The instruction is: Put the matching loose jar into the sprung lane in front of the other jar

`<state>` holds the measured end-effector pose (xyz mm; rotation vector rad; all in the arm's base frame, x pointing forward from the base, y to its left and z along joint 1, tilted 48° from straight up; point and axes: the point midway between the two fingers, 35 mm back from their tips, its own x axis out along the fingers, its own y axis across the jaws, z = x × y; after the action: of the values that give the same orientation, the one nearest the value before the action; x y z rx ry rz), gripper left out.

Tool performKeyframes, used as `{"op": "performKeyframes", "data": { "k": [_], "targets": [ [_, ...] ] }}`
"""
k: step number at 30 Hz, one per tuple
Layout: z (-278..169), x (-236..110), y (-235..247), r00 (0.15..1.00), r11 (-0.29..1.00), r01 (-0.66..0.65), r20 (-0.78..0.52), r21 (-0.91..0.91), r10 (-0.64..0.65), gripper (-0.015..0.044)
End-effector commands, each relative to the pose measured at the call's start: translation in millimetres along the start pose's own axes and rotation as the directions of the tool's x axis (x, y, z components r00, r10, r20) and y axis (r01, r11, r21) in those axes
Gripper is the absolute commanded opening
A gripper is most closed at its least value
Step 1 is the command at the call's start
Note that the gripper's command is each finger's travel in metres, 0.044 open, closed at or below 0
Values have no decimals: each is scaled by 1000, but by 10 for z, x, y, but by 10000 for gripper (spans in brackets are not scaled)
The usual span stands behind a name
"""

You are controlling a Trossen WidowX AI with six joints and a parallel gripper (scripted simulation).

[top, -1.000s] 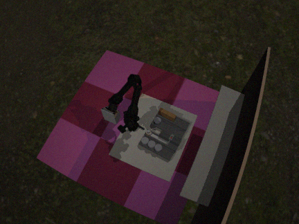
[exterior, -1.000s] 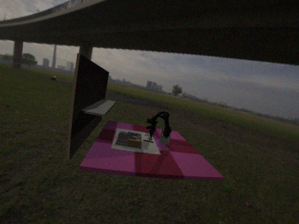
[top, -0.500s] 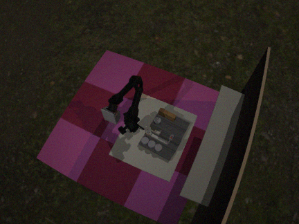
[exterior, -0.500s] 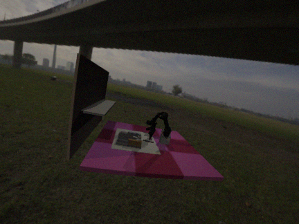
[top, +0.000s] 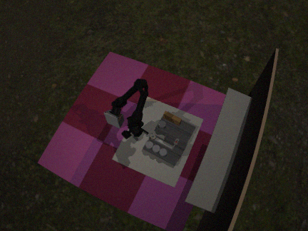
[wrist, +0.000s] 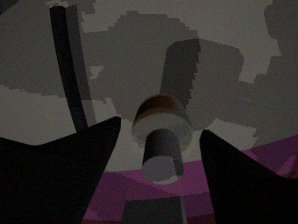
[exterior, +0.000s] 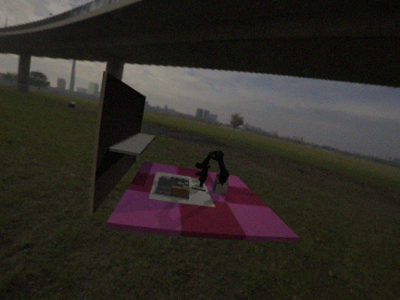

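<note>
Pincer [wrist: 161, 163] is partway closed, fingers on both sides of the loose jar [wrist: 161, 137], gaps visible on each side, so nothing is clamped. Jar stands upright on the pale tabletop [wrist: 220, 23], near the edge by the magenta mat [wrist: 266, 156]. Top view: arm [top: 133, 107] sits just off the grey lane rack [top: 172, 137], pincer low at its front.

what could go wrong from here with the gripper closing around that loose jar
1. The jar sits between the gripper fingers, which are only partly closed and not yet gripping it. Lifting now would probably leave it behind or tip it over.
2. The wrist view shows the jar roughly centred between the fingers, but one finger may still touch first and nudge it sideways.
</note>
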<state>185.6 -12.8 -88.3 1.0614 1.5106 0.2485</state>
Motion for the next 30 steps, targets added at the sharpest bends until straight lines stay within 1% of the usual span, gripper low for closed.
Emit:
{"op": "performKeyframes", "data": {
  "k": [1, 8, 11, 14, 27, 30],
  "targets": [
    [-16, 18, -6, 1000, 1000, -4, -6, 11, 4, 204],
    [-16, 18, -6, 1000, 1000, -4, -6, 11, 4, 157],
    [-1, -17, -9, 1000, 1000, -3, -5, 11, 3, 78],
    [56, -174, -21, 1000, 1000, 2, -2, 12, -1, 0],
    [114, -993, -32, 1000, 1000, 2, -3, 11, -2, 0],
    [108, -1038, -30, 1000, 1000, 1, -4, 11, -1, 0]
  ]
}}
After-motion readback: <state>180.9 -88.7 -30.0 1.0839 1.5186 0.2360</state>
